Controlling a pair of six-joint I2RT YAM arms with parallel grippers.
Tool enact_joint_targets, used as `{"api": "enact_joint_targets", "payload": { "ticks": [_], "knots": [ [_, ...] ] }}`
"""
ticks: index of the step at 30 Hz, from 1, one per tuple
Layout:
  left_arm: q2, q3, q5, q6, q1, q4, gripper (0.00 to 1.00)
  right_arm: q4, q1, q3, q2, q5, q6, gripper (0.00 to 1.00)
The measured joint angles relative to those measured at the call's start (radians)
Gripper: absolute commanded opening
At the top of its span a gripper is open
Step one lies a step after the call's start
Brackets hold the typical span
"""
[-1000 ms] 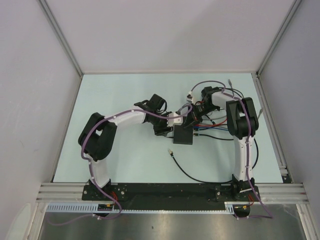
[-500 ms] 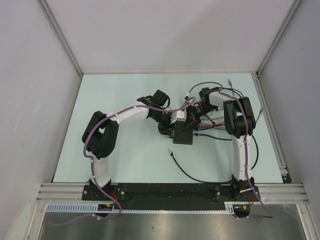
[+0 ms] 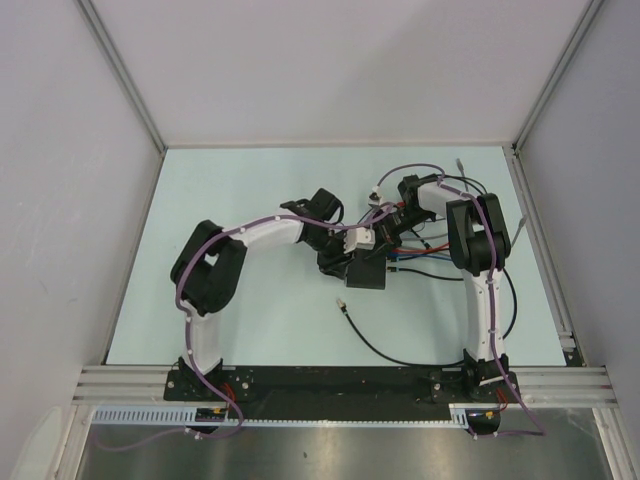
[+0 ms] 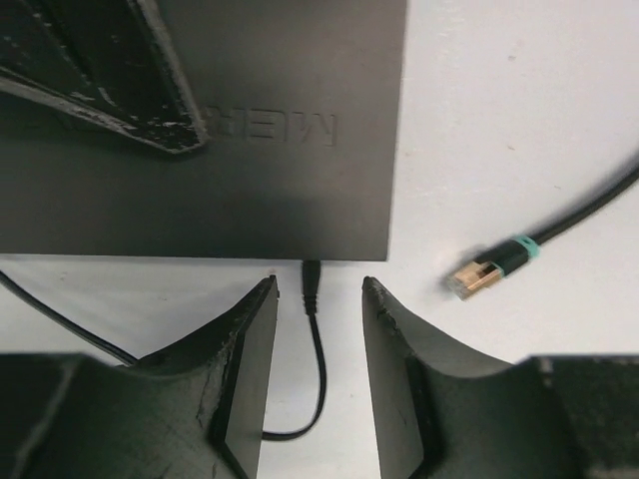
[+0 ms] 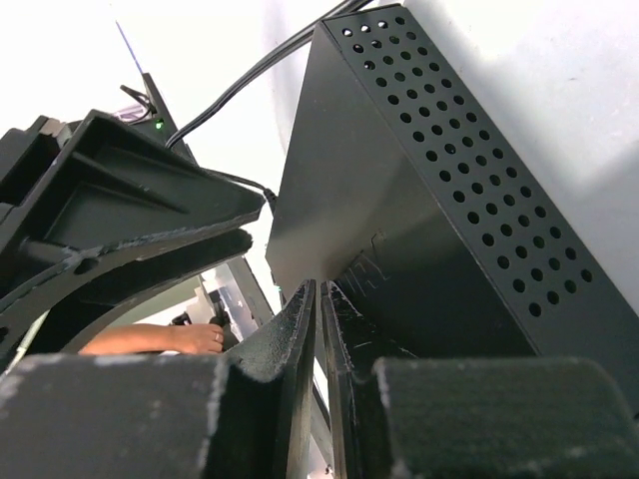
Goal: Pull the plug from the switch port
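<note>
In the left wrist view the flat black switch box (image 4: 250, 180) fills the top. A black plug (image 4: 311, 282) sticks out of the switch port on its near edge, and its thin cable curls down between my fingers. My left gripper (image 4: 318, 291) is open, one finger on each side of the plug with a gap on both sides. My right gripper (image 5: 319, 299) is shut, its tips pressed on the box's top face (image 5: 399, 200). From above, both grippers meet at the box (image 3: 366, 273).
A loose gold-tipped network connector with a teal boot (image 4: 479, 275) lies just in front of the left fingers on the pale table. Red, blue and black cables (image 3: 425, 262) leave the box's right side. A black cable end (image 3: 341, 303) lies in front of the box.
The left arm has swung right and forward to the box's edge, and its jaws have narrowed around the plug. The right gripper has stayed pressed on the box.
</note>
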Motion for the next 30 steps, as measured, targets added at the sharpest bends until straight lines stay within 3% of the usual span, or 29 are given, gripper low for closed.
{"api": "enact_joint_targets", "payload": {
  "ticks": [9, 30],
  "knots": [
    [0.0, -0.038, -0.093, -0.053, -0.024, 0.098, 0.43, -0.001, 0.0, 0.001, 0.0, 0.0, 0.0, 0.14],
    [0.043, 0.002, -0.162, -0.046, -0.042, 0.023, 0.43, -0.001, 0.0, 0.001, 0.0, 0.0, 0.0, 0.15]
  ]
}}
